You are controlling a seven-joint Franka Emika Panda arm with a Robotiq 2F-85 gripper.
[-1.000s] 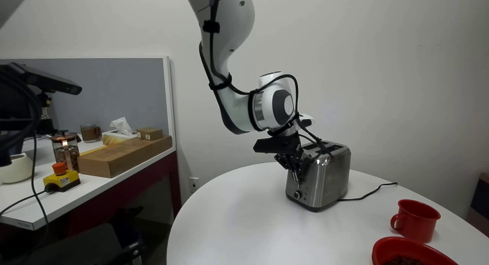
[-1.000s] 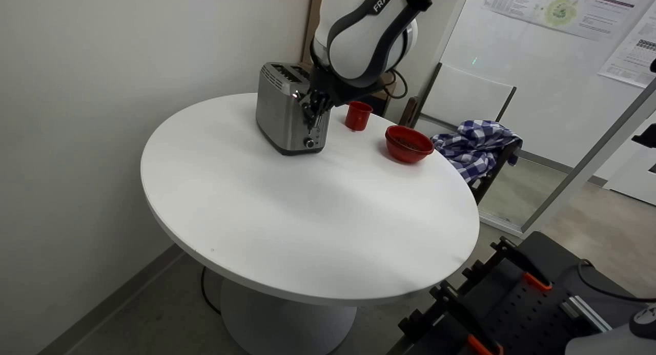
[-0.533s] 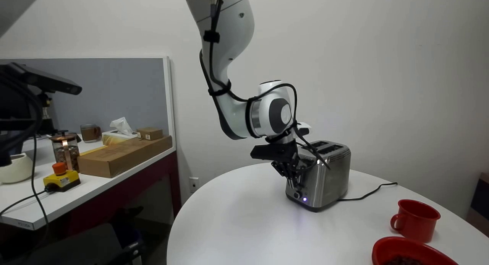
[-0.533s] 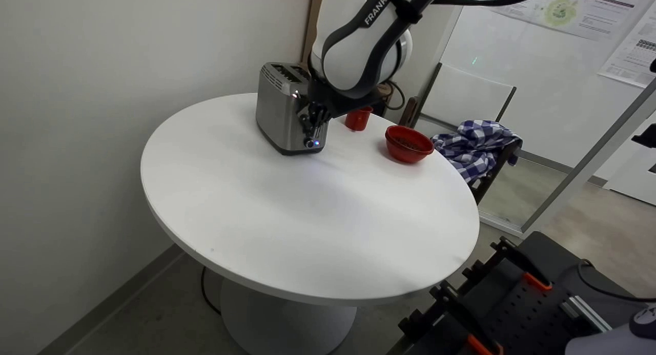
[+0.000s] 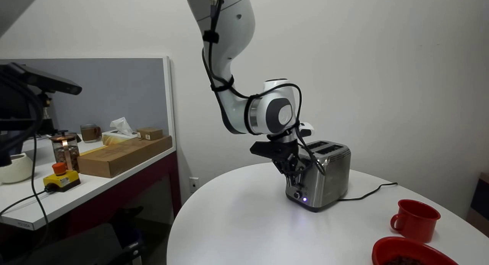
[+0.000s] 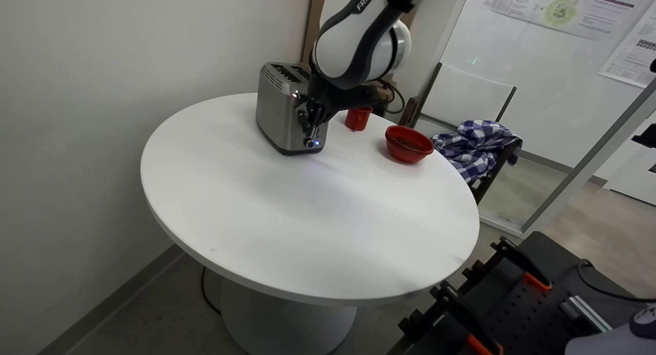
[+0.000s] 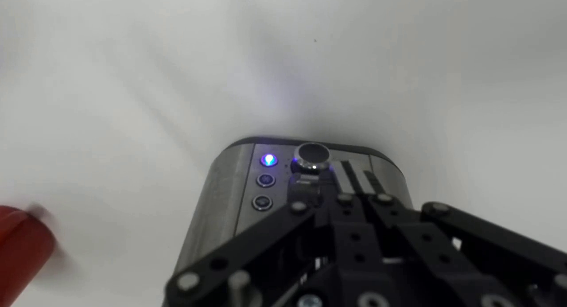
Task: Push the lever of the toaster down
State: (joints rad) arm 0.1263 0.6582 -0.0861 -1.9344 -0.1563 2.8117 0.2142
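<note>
Fingers [image 7: 342, 177] sit lower than a second ago, pressed together, just beside the lever [image 7: 304, 189], which is down near the dial [image 7: 313, 153]. Toaster [image 5: 331, 177] stands on desk [image 5: 233, 219], blue light [image 7: 269, 159] now lit.

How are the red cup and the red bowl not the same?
The cup has a handle on its side; the bowl shows none. The cup is narrow and tall for its width; the bowl is wide and low. The bowl has dark bits inside; the cup's bottom is hidden. Both are red and upright on the white table.
</note>
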